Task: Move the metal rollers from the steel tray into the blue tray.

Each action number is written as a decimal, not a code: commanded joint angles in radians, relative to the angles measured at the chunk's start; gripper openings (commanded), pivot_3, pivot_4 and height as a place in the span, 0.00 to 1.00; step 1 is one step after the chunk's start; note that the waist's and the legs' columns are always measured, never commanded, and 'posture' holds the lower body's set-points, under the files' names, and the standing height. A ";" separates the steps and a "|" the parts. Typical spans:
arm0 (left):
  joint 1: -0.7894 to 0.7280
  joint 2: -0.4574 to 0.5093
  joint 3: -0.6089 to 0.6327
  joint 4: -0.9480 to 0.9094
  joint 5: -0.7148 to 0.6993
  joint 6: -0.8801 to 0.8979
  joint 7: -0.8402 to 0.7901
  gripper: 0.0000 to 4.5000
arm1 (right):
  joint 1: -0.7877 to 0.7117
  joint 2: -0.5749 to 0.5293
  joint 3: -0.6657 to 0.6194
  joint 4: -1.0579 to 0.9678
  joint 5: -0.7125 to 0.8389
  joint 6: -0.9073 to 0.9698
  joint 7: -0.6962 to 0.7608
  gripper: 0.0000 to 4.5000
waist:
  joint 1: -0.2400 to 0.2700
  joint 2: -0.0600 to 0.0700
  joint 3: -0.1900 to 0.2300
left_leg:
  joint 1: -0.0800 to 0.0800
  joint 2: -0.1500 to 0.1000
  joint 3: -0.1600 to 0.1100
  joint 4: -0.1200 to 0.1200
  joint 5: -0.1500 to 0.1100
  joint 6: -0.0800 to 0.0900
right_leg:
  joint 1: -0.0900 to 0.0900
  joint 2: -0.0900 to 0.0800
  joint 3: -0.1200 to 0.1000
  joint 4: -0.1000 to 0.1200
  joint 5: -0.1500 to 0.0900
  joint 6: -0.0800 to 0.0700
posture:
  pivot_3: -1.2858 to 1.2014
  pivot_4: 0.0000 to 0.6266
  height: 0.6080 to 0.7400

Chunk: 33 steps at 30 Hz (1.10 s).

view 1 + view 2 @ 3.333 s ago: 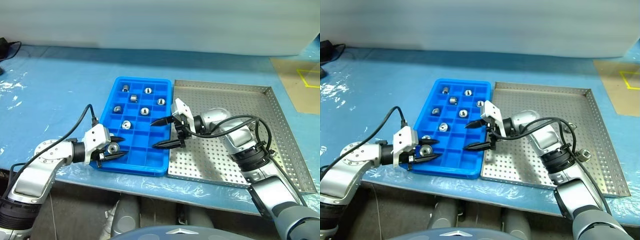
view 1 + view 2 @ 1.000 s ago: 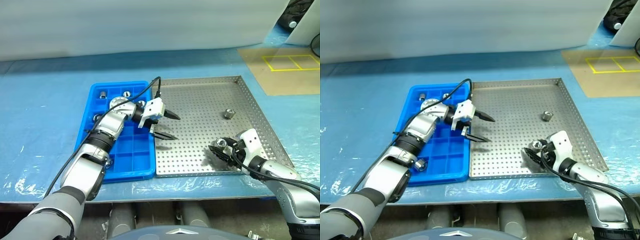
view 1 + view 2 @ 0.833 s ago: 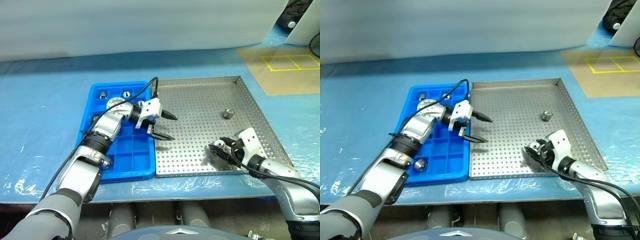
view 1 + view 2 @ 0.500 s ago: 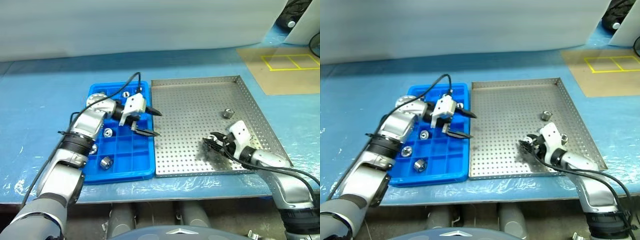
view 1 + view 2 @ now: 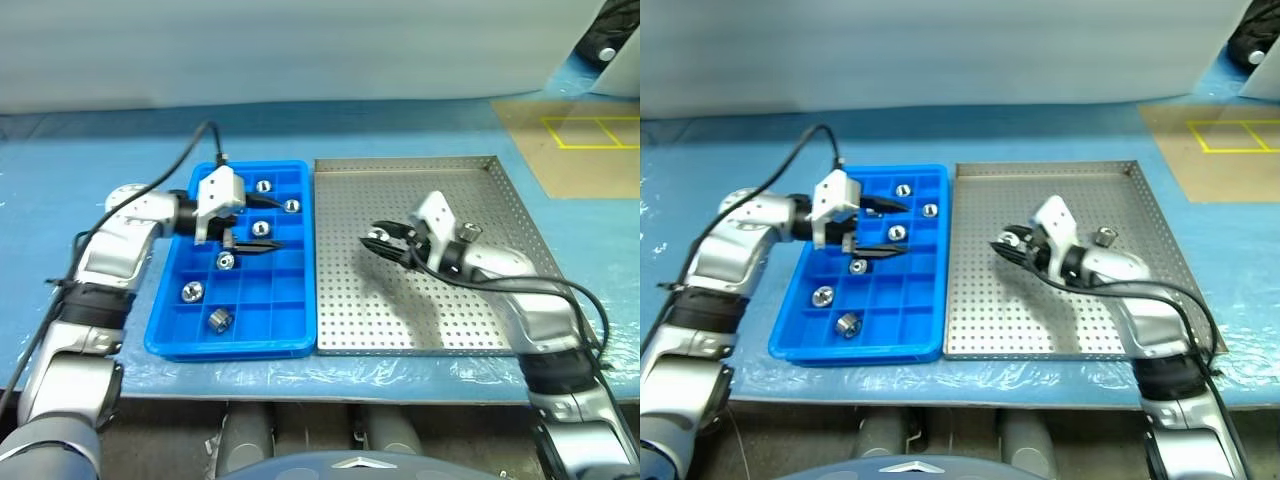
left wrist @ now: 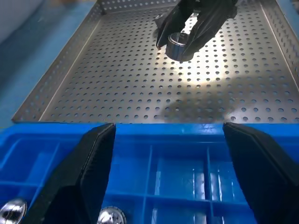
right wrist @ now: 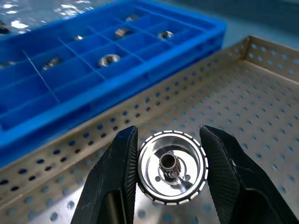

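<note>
My right gripper [image 5: 378, 241] hangs above the left part of the steel tray [image 5: 500, 330], shut on a shiny metal roller [image 7: 172, 173] with a dark hub. The left wrist view looks across at that same roller [image 6: 180, 46]. Another roller [image 5: 1103, 237] lies on the steel tray behind my right arm. The blue tray [image 5: 165, 335] sits left of the steel tray and holds several rollers, among them one [image 5: 227, 261] near its middle. My left gripper [image 5: 278, 224] hovers open over the blue tray's upper half, its fingers [image 6: 88, 163] spread wide with nothing between them.
Both trays sit side by side on a blue covered table [image 5: 80, 160], near its front edge. A tan patch with yellow tape [image 5: 580, 140] lies at the far right. My left arm's black cable [image 5: 195, 140] arches over the table left of the blue tray.
My right gripper shut on a roller at the steel tray's front right, lifted it and carried it left. My left gripper swung left from the steel tray to over the blue tray.
</note>
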 commanded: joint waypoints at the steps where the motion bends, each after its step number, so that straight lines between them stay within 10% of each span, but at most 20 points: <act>1: 0.075 0.048 0.084 -0.087 -0.049 0.069 0.057 0.86 | -0.122 0.067 0.083 0.114 -0.021 -0.078 0.081 0.37 | 0.008 0.000 0.000 | 0.000 0.000 0.000 -0.001 0.001 -0.002 | -0.001 0.000 0.000 0.002 -0.001 -0.001 | 0.53 0.24 1.00; 13: 0.353 0.155 0.294 -0.282 -0.129 0.194 0.215 0.86 | -0.312 0.255 0.174 0.497 -0.127 -0.312 0.208 0.37 | 0.114 -0.002 0.001 | -0.006 0.003 -0.003 -0.003 0.003 -0.005 | -0.005 0.002 -0.005 0.002 -0.002 -0.004 | 0.61 0.24 1.00; 33: 0.569 0.154 0.305 -0.516 -0.199 0.290 0.298 0.86 | -0.283 0.282 0.277 0.425 -0.099 -0.169 0.488 0.37 | 0.158 -0.002 0.001 | -0.003 0.011 -0.004 -0.005 0.006 -0.011 | -0.006 0.009 -0.005 0.003 -0.003 -0.006 | 0.66 0.24 1.00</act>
